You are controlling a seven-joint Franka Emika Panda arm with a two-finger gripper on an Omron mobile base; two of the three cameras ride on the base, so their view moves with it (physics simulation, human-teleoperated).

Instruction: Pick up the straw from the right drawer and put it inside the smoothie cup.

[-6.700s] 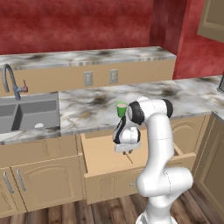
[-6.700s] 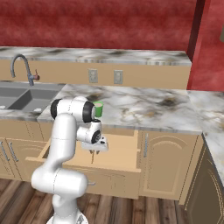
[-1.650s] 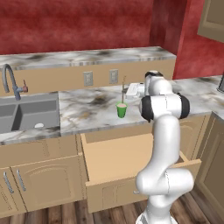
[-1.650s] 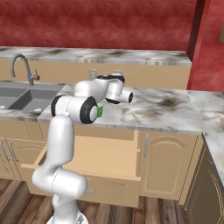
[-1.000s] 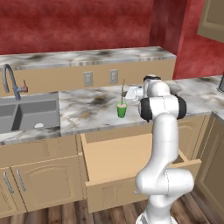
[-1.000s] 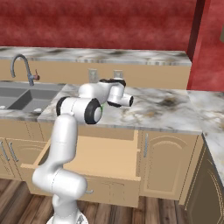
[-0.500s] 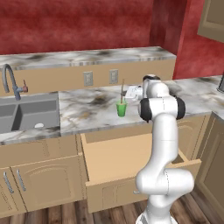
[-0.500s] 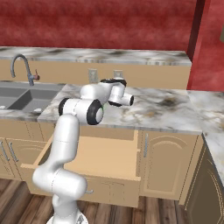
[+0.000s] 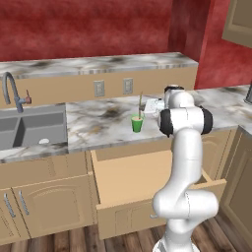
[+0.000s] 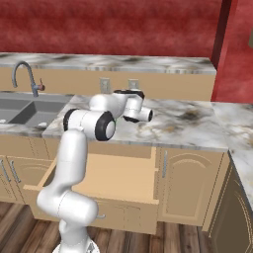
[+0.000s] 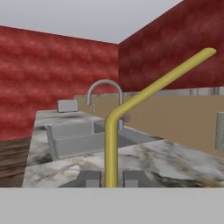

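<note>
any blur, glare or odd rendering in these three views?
Left base view: flat, even light, no glare; the straw is a hair-thin line above the smoothie cup. Right base view: equally sharp, with soft shading inside the right drawer. Hand view: low-res and soft; the straw looms thick and yellow between the jaws.

Bright green smoothie cup [image 9: 137, 124], yellow straw [image 11: 131, 114], grey-veined marble counter [image 9: 98, 123], light-tan drawer [image 9: 147, 184], red walls [image 9: 88, 29]

Glossy marbled stone counter [image 9: 98, 120], matt wood right drawer [image 9: 142, 179], metal faucet [image 11: 103, 89].
</note>
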